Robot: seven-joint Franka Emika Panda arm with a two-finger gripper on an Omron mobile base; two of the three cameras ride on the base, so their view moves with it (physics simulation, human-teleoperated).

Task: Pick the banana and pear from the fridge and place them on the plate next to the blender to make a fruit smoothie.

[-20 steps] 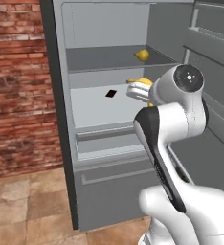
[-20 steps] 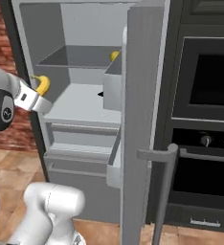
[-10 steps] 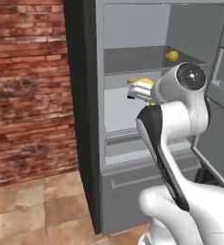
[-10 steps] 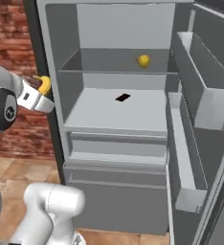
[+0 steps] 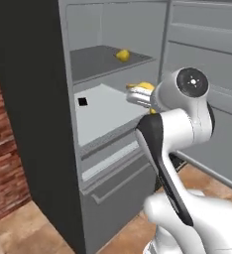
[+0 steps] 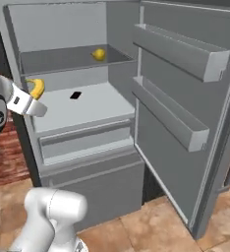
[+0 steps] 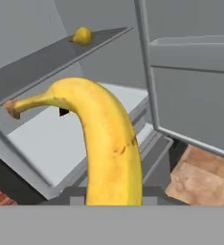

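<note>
A: What's the gripper [image 6: 32, 96] doing?
B: Clenched on the banana [image 7: 104, 139], mid-frame, outside the fridge [image 6: 77, 106].
A: And the pear [image 6: 99, 53]?
B: Upper shelf, top centre of the frame.
A: Risks?
B: The long banana could clip the open door [image 6: 186, 98] if the arm swings wide, and slip.

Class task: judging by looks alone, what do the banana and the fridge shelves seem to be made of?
The banana: real fruit, seemingly; matte yellow peel with brown flecks and a darker stem tip. The fridge shelves: probably plastic or painted metal; flat, dark grey above and pale grey below, opaque, no gloss. The rendering leaves it open.
</note>
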